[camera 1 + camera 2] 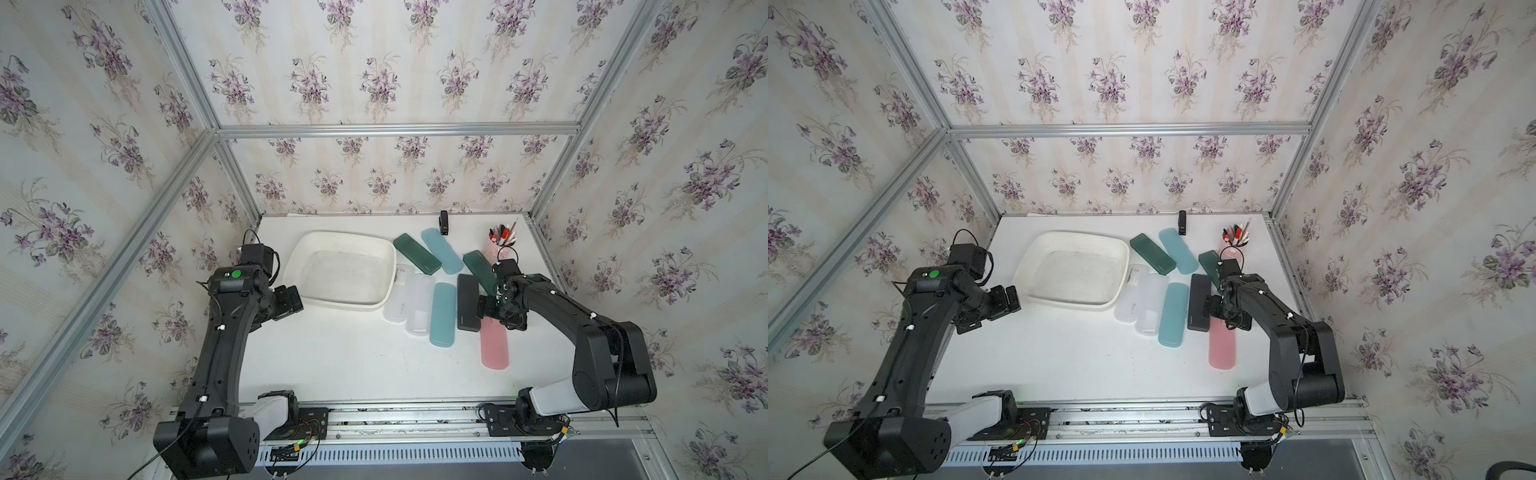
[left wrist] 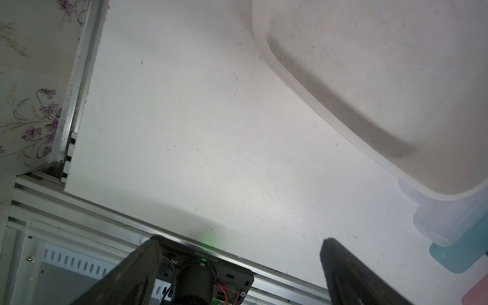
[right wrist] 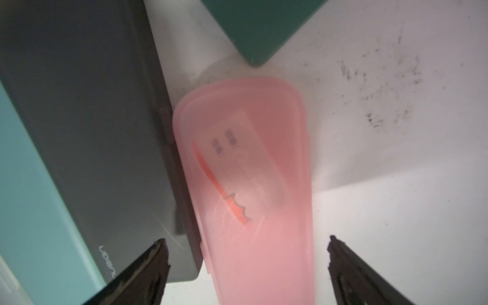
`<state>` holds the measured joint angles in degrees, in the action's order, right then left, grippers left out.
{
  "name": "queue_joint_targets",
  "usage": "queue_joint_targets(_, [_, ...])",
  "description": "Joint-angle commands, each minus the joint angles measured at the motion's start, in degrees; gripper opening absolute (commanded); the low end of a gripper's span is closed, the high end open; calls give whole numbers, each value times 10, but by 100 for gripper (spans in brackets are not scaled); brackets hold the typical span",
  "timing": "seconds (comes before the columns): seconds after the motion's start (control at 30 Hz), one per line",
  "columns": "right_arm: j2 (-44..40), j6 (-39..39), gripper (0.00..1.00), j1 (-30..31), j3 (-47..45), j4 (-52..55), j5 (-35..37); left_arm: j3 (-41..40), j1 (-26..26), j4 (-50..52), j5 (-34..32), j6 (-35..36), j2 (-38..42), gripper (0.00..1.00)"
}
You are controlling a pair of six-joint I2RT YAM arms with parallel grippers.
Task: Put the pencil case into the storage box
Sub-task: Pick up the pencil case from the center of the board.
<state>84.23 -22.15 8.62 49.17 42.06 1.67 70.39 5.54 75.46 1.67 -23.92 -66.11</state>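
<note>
1. White tabletop (image 1: pixel 353 365), in both top views: the pink pencil case (image 1: pixel 494 347) lies front-to-back, well apart from the storage box (image 1: pixel 299 257); the right gripper (image 1: pixel 484 309) hangs over its far end, far nearer than the left gripper (image 1: pixel 291 301).
2. Left wrist view: jaws spread, empty, beside the box.
3. Right wrist view: jaws spread across the case's narrow width; black case (image 3: pixel 92 132) just beside.

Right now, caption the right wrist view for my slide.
Open right tool hovers over the pink pencil case, black case alongside.

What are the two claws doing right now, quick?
Left gripper: open, holding nothing.
Right gripper: open over the pink pencil case, not gripping it.
</note>
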Motion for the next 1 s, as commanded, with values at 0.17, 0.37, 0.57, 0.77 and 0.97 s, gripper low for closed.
queue_joint_targets(0.17, [24, 4, 97, 0, -9, -32, -8, -58, 0, 16, 20, 16, 60, 100])
queue_joint_targets(0.37, [86, 10, 97, 2, -22, -61, -31, -96, 0, -21, 0, 17, 99, 100])
queue_joint_targets(0.57, [99, -1, 99, 23, -13, -64, -2, -65, -1, -34, 9, 13, 143, 100])
queue_joint_targets(0.77, [49, -12, 100, 29, -11, -72, 24, 1, 0, -24, 72, 3, 175, 100])
queue_joint_targets(0.97, [-13, -23, 100, 30, -5, -47, 56, -2, 0, -24, 111, 11, 192, 100])
